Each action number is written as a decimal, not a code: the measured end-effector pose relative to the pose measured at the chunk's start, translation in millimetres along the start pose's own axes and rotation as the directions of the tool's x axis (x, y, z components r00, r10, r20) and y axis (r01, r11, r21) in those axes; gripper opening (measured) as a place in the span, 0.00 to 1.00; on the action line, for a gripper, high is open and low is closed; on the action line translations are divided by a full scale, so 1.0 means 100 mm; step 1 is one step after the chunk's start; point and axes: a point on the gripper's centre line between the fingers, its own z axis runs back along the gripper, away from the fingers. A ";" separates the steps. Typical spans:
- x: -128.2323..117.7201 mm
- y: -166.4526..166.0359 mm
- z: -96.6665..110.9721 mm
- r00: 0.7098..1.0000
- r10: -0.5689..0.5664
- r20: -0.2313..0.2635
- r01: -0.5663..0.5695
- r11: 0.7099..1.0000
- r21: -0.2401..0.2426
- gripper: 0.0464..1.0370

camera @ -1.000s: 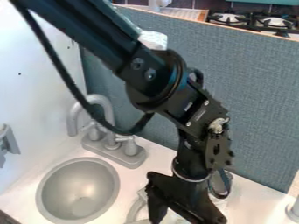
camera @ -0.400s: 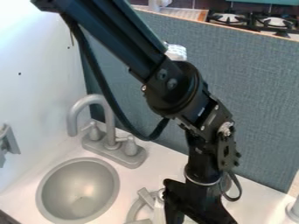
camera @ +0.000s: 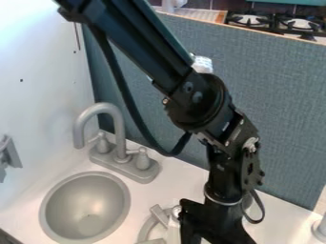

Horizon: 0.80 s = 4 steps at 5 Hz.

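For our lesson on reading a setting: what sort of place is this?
Probably a toy kitchen: a round grey sink, a curved grey faucet and a grey ring-shaped stove burner.

You have a smooth white surface in front of you, with a round, grey sink sunk into its left part. Just behind the sink, toward its right, a grey faucet stands upright on a long base with rounded ends, set at a slant. Its spout arches over to the left, and you see a small handle at each side of it. Right of the sink, near your lower edge of view, lie a curved grey piece, a short, slanting grey bar and a white piece, all partly hidden. At the far right sits a rounded grey thing, cut off by the edge.
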 end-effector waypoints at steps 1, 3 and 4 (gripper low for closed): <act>0.06 0.02 -0.02 0.999 0.029 -0.023 -0.028 0.999 0.028 0.96; 0.04 0.03 -0.23 0.993 0.070 -0.094 -0.065 0.997 0.049 0.96; 0.05 -0.06 -0.24 0.996 0.046 -0.081 -0.043 0.999 0.029 0.91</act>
